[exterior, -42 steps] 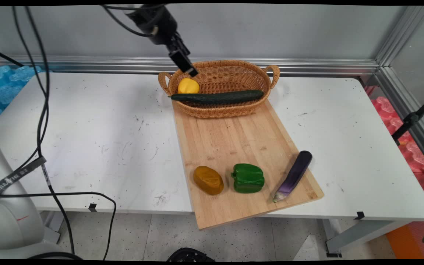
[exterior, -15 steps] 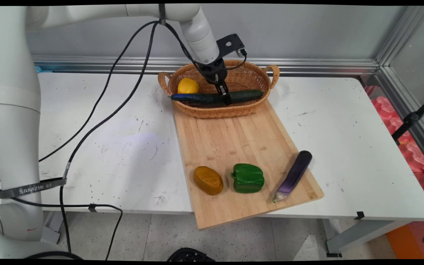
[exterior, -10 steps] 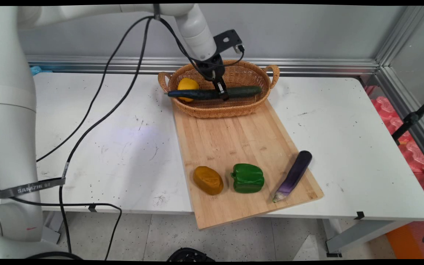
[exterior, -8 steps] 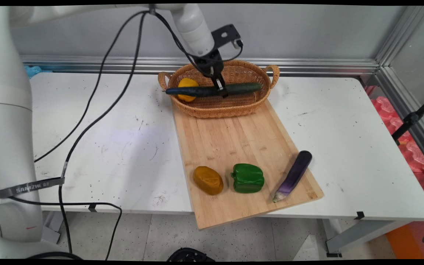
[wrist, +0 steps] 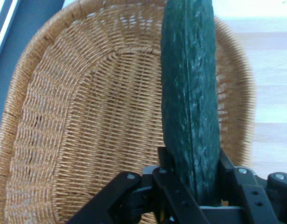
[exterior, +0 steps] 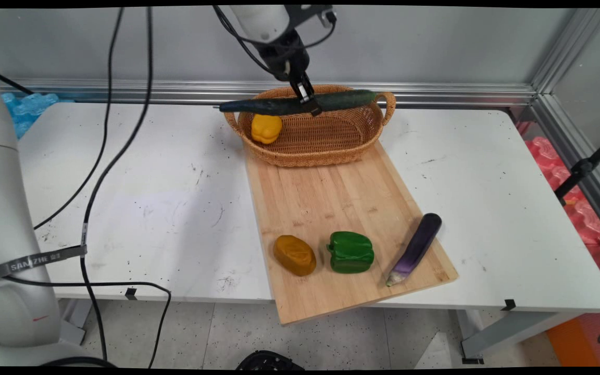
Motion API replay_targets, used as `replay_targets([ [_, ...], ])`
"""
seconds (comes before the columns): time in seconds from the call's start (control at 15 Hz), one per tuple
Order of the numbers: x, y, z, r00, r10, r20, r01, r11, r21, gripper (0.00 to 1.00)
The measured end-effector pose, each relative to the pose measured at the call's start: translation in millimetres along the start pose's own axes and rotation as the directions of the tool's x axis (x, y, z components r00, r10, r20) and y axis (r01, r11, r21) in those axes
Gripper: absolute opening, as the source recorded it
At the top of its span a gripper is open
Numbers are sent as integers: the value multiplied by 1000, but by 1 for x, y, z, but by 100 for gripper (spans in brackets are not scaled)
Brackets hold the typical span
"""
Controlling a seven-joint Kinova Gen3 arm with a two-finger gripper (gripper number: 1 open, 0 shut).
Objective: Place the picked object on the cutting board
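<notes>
Since the earlier frames the cucumber [exterior: 295,102] has gone from lying across the wicker basket [exterior: 326,151], resting on its near wall, to hanging in the air above the rim, and the arm has risen with it so that only its lower end shows at the top of the main view. In that view the gripper [exterior: 308,104] is clamped on the cucumber near the middle of its length, and the cucumber's long axis runs nearly level from left to right, its left end reaching out past the basket's left handle and its right end near the right handle. Below it the yellow bell pepper [exterior: 266,128] sits alone in the left part of the basket. The basket stands on the far end of the wooden cutting board [exterior: 331,208], and on the board's near end lie a brownish-yellow potato [exterior: 295,254], a green bell pepper [exterior: 351,252] and a purple eggplant [exterior: 416,247], all well apart from the gripper, with the white tabletop [exterior: 138,198] around the board. In the hand view the gripper [wrist: 194,189] holds the cucumber [wrist: 190,93] between its fingers, the cucumber running straight away from the camera across the woven floor of the basket [wrist: 78,121], clear of the weave so far as can be told.
</notes>
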Motion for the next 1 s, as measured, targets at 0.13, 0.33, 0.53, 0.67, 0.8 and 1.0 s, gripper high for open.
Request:
replay_targets([
  [0.13, -1, 12, -19, 1000, 9, -17, -9, 1000, -18, 0],
  [0.33, -3, 30, -35, 999, 16, -39, -17, 999, -49, 0],
  [0.53, -6, 51, -41, 998, 26, -59, -31, 996, -81, 0],
  [0.67, -8, 63, -38, 996, 48, -71, -55, 994, -96, 0],
  [0.8, -10, 75, -27, 993, 77, -84, -86, 990, -112, 0],
  [1.0, -12, 89, -2, 988, 118, -96, -130, 983, -131, 0],
])
